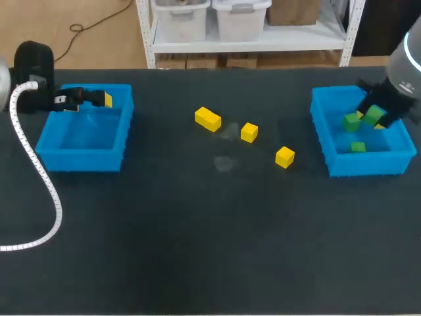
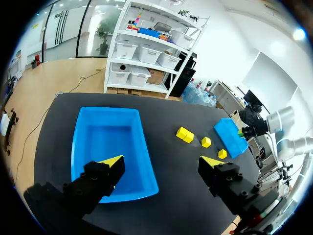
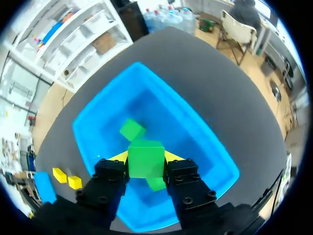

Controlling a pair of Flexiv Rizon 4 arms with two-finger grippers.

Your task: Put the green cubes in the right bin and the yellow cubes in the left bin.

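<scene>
My right gripper (image 3: 145,161) is shut on a green cube (image 3: 145,157) and holds it above the right blue bin (image 3: 98,128). Two more green cubes (image 3: 132,130) lie on that bin's floor. In the head view the held cube (image 1: 373,116) hangs over the right bin (image 1: 321,125), near the other green cubes (image 1: 358,147). Four yellow cubes (image 1: 208,119) (image 1: 248,132) (image 1: 285,157) lie on the table between the bins. My left gripper (image 1: 99,99) is open over the back of the left blue bin (image 1: 82,160); its fingers (image 2: 110,164) hold nothing above that bin (image 2: 105,132).
The dark table (image 1: 197,230) stretches wide in front of the bins and cubes. A white ribbed cable (image 1: 39,178) from my left arm curves over the table's left side, in front of the left bin.
</scene>
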